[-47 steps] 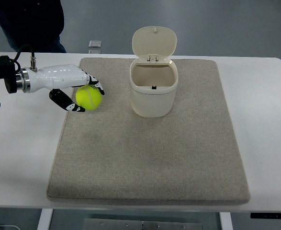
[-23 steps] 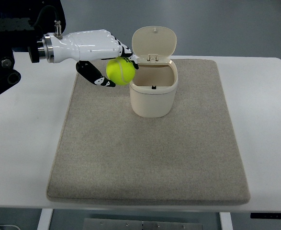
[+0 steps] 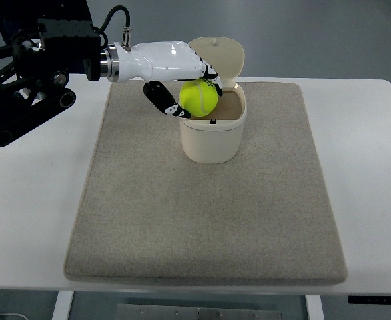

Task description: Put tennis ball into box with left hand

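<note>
The fuzzy yellow-green tennis ball (image 3: 198, 97) hangs over the left part of the mouth of the cream plastic box (image 3: 213, 130), at or just above rim height; from this steep view I cannot tell whether it touches the rim. It looks light, springy and felt-covered, so it should grip well and take a firm squeeze without harm, but it would likely bounce or roll if dropped from high up. A hold across its widest part, thumb against fingers, suits it best. The white left hand (image 3: 182, 83) has it that way, black-tipped fingers curled over the far side and the thumb under the near left side. The box's hinged lid (image 3: 215, 58) stands open at the far side. Box and ball sit over the grey felt mat (image 3: 208, 220) on the white table (image 3: 28, 220). The right arm does not show.
</note>
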